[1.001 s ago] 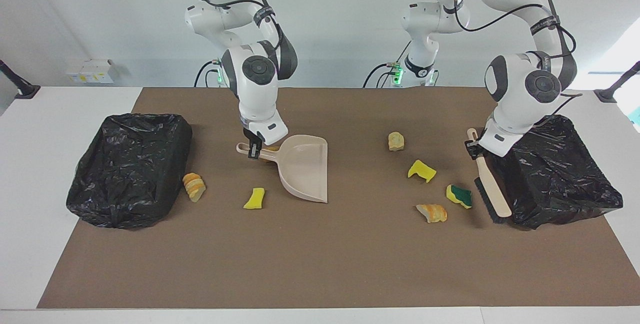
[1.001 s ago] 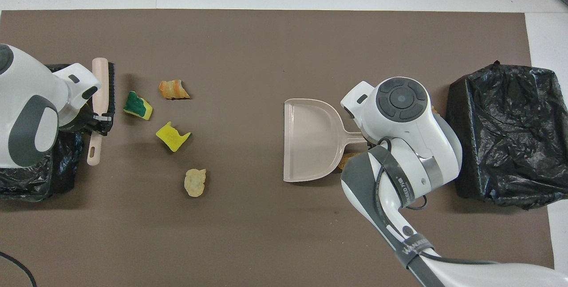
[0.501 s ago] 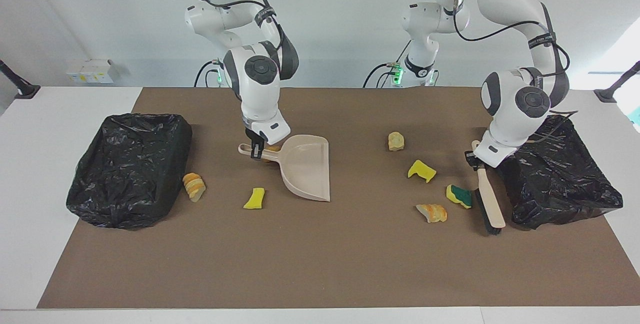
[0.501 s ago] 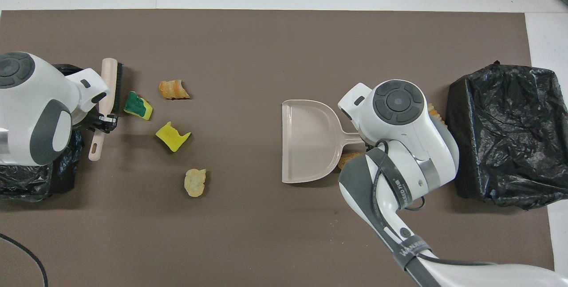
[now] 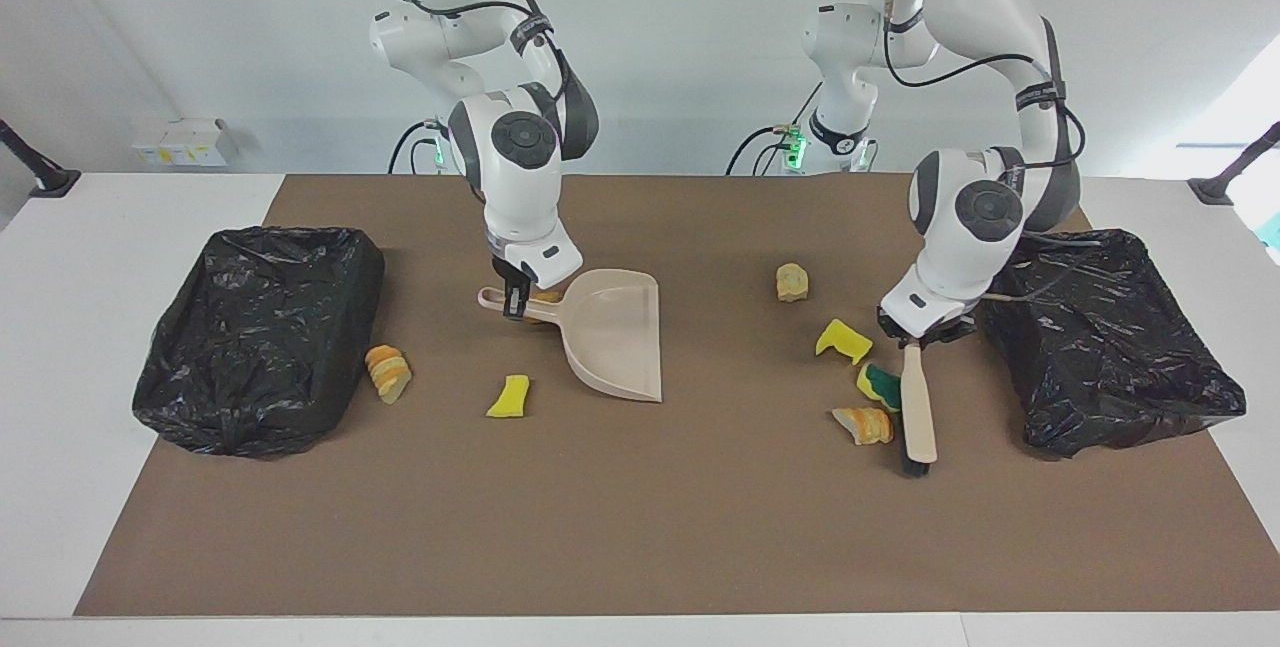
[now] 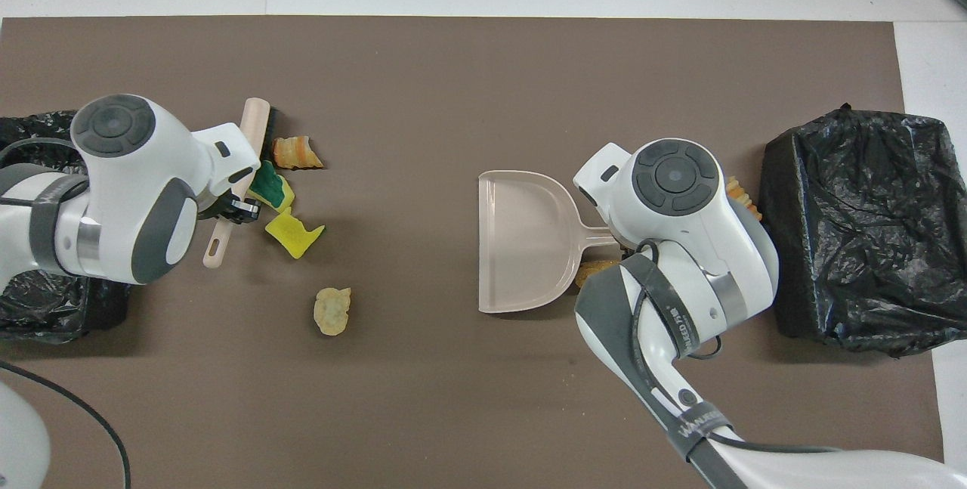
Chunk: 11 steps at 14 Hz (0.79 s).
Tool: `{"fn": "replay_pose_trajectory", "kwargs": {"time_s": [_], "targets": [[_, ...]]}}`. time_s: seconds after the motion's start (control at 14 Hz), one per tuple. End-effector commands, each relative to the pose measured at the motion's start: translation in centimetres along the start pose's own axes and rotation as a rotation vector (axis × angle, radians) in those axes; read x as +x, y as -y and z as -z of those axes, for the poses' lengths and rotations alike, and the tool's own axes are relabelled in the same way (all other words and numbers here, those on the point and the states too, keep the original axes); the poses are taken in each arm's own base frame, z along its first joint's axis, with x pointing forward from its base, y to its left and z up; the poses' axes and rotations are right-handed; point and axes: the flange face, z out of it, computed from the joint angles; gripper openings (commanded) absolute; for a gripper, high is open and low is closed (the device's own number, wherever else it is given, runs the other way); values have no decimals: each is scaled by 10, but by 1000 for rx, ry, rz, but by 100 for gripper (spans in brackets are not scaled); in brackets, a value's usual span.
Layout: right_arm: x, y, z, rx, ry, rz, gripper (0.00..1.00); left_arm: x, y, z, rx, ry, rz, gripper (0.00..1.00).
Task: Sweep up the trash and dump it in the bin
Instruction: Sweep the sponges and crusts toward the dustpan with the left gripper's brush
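Left pincer [image 5: 918, 339] clamped on the brush [image 5: 917, 410] handle, right pincer [image 5: 515, 299] clamped on the dustpan [image 5: 610, 332] handle, pan mouth facing the left arm's end. Brush's long axis runs away from the robots; bristles touch the green-yellow sponge piece [image 5: 877, 383], with the orange-brown lump [image 5: 864, 424] and yellow wedge [image 5: 843, 340] just beside it. That cluster lies between brush and pan, so next I push toward the pan. Tan lump [image 5: 791, 282] sits nearer the robots. Yellow wedge [image 5: 510, 396] and bread-like lump [image 5: 387, 372] lie between the pan and the black bin [image 5: 258, 337].
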Motion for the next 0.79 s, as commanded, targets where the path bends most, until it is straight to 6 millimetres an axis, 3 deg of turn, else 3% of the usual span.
{"fn": "replay_pose_trajectory", "kwargs": {"time_s": [0.0,0.36,0.43,0.64,0.72], "targets": [[1,6,-2,-26,0,34,0,-2,-42,5,27,8,-119,0],[3,8,-6,-23,0,33,0,-12,-155,23,33,-16,-305,0],[2,7,-7,-28,-3,30,0,-15,-164,26,20,-15,-310,0],[2,7,-7,-29,-5,31,0,-39,-236,40,-84,12,-338,0],[2,7,-8,-28,-3,31,0,-42,-251,46,-93,13,-343,0]]}}
